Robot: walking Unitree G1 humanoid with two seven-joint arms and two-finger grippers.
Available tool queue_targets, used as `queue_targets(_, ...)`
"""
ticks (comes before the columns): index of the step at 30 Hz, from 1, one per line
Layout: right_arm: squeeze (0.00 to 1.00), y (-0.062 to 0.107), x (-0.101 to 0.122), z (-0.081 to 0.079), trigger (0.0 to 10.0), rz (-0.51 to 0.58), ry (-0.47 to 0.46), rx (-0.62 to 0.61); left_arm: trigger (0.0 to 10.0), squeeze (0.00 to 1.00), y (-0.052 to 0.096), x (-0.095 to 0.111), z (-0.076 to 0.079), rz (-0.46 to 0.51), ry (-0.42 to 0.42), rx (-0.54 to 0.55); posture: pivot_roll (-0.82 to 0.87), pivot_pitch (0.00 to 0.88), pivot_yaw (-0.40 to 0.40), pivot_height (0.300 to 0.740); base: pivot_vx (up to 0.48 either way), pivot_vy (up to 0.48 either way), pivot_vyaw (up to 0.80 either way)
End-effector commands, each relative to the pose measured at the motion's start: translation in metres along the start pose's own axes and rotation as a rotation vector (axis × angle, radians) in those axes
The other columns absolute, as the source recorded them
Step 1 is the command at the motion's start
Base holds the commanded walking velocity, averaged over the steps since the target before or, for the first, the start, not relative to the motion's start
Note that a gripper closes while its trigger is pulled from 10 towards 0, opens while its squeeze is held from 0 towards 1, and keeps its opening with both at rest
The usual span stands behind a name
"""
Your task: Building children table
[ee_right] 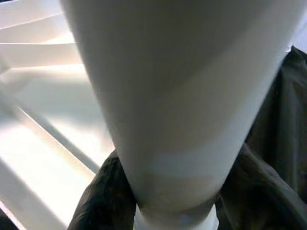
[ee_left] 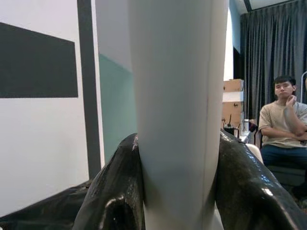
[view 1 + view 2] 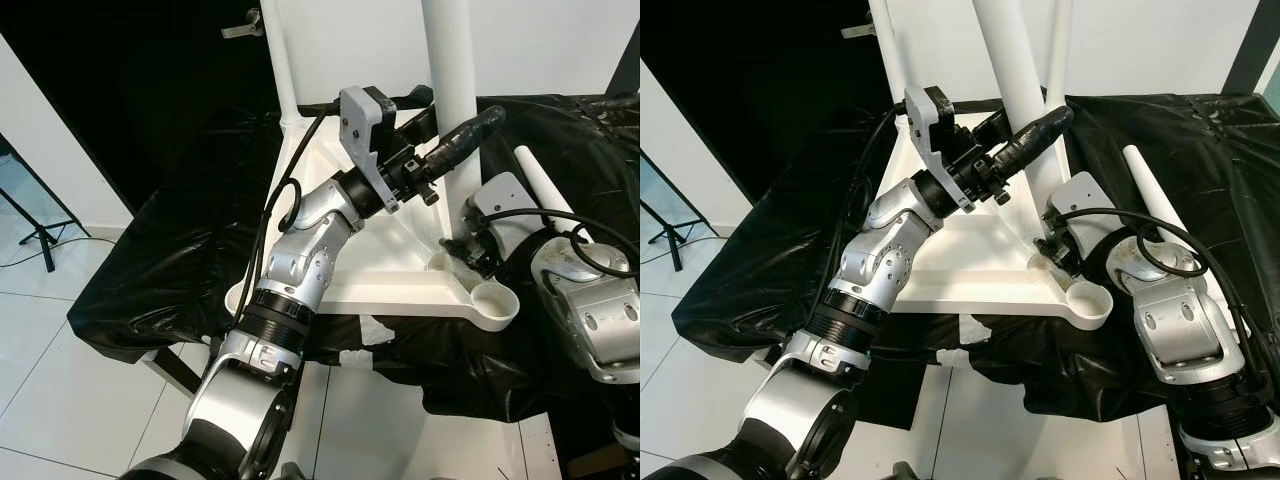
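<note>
— Where is the table top?

— The white table top (image 3: 400, 290) lies upside down at the centre of the frame, on a surface draped in black plastic sheet (image 3: 180, 260). One white leg (image 3: 450, 60) is held upright over it at the upper middle, another leg (image 3: 280, 60) behind it toward the upper left.

— And the hands?

— The left hand (image 2: 177, 191) is clamped on the nearer upright leg, one black finger (image 2: 115, 191) pressing each side. The right hand (image 1: 168, 206) grips the same leg lower down, just above its lower end.

— Anything else?

— A loose leg (image 3: 545, 185) lies on the plastic at the right; an empty corner socket (image 3: 495, 300) sits at lower right. A seated person (image 2: 283, 124) appears beyond, in the left wrist view.
</note>
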State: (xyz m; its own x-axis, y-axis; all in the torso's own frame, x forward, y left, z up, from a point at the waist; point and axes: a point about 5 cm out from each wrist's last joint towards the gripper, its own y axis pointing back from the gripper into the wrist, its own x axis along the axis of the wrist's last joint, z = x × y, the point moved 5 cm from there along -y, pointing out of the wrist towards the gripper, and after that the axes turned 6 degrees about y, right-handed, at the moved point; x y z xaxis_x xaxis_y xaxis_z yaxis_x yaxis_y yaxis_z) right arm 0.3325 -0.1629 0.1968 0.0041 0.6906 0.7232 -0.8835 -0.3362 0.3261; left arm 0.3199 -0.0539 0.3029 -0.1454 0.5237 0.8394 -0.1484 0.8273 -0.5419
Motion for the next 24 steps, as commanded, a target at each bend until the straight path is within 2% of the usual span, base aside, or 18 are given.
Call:
queue_targets(1, 0.00, -0.004, 0.007, -0.005, 0.0, 0.027, 0.004, 0.032, 0.0, 0.00, -0.006, 0.006, 0.019, 0.004, -0.019, -0.147, -0.19, 0.000, 0.096, 0.740, 0.000, 0.000, 0.00)
queue_targets(8, 0.00, -0.005, 0.007, -0.004, 0.0, 0.054, -0.007, 0.031, 0.0, 0.00, -0.006, 0.005, 0.016, 0.001, 0.003, -0.117, -0.19, 0.000, 0.096, 0.740, 0.000, 0.000, 0.00)
queue_targets(9, 0.00, -0.006, 0.008, -0.004, 0.0, 0.056, -0.017, 0.013, 8.5, 0.10, -0.005, 0.005, 0.015, 0.003, 0.013, -0.105, -0.19, 0.000, 0.094, 0.740, 0.000, 0.000, 0.00)
queue_targets(10, 0.00, -0.007, 0.009, -0.004, 0.0, 0.058, -0.026, -0.005, 10.0, 0.47, -0.005, 0.005, 0.013, 0.005, 0.017, -0.093, -0.19, 0.000, 0.094, 0.740, 0.000, 0.000, 0.00)
queue_targets(11, 0.00, -0.008, 0.011, -0.005, 0.0, 0.063, -0.041, -0.029, 10.0, 1.00, -0.005, 0.005, 0.012, 0.008, 0.019, -0.082, -0.19, 0.000, 0.094, 0.740, 0.000, 0.000, 0.00)
queue_targets(13, 0.00, -0.011, 0.020, -0.007, 0.0, 0.079, -0.067, -0.103, 10.0, 1.00, -0.008, 0.008, 0.007, 0.021, 0.016, -0.039, -0.19, 0.000, 0.094, 0.740, 0.000, 0.000, 0.00)
queue_targets(14, 0.00, -0.011, 0.020, -0.007, 0.0, 0.079, -0.067, -0.103, 10.0, 1.00, -0.008, 0.008, 0.007, 0.021, 0.016, -0.039, -0.19, 0.000, 0.094, 0.740, 0.000, 0.000, 0.00)
queue_targets(19, 0.00, -0.017, 0.037, -0.016, 0.0, 0.111, -0.095, -0.227, 10.0, 1.00, -0.012, 0.019, -0.012, 0.077, -0.014, 0.098, -0.20, 0.000, 0.098, 0.740, 0.000, 0.000, 0.00)
queue_targets(20, 0.00, -0.017, 0.039, -0.017, 0.0, 0.115, -0.099, -0.244, 10.0, 0.95, -0.013, 0.021, -0.014, 0.086, -0.012, 0.111, -0.20, 0.000, 0.099, 0.740, 0.000, 0.000, 0.00)
queue_targets(22, 0.00, -0.016, 0.039, -0.015, 0.0, 0.113, -0.101, -0.281, 10.0, 0.95, -0.013, 0.022, -0.015, 0.091, -0.010, 0.119, -0.20, 0.000, 0.099, 0.740, 0.000, 0.000, 0.00)
queue_targets(23, 0.00, -0.016, 0.038, -0.012, 0.0, 0.109, -0.126, -0.329, 10.0, 0.36, -0.013, 0.023, -0.017, 0.096, -0.007, 0.127, -0.20, 0.000, 0.099, 0.740, 0.000, 0.000, 0.00)
queue_targets(24, 0.00, -0.015, 0.035, -0.009, 0.0, 0.096, -0.160, -0.382, 10.0, 0.00, -0.012, 0.024, -0.018, 0.100, 0.002, 0.135, -0.20, 0.000, 0.099, 0.740, 0.000, 0.000, 0.00)
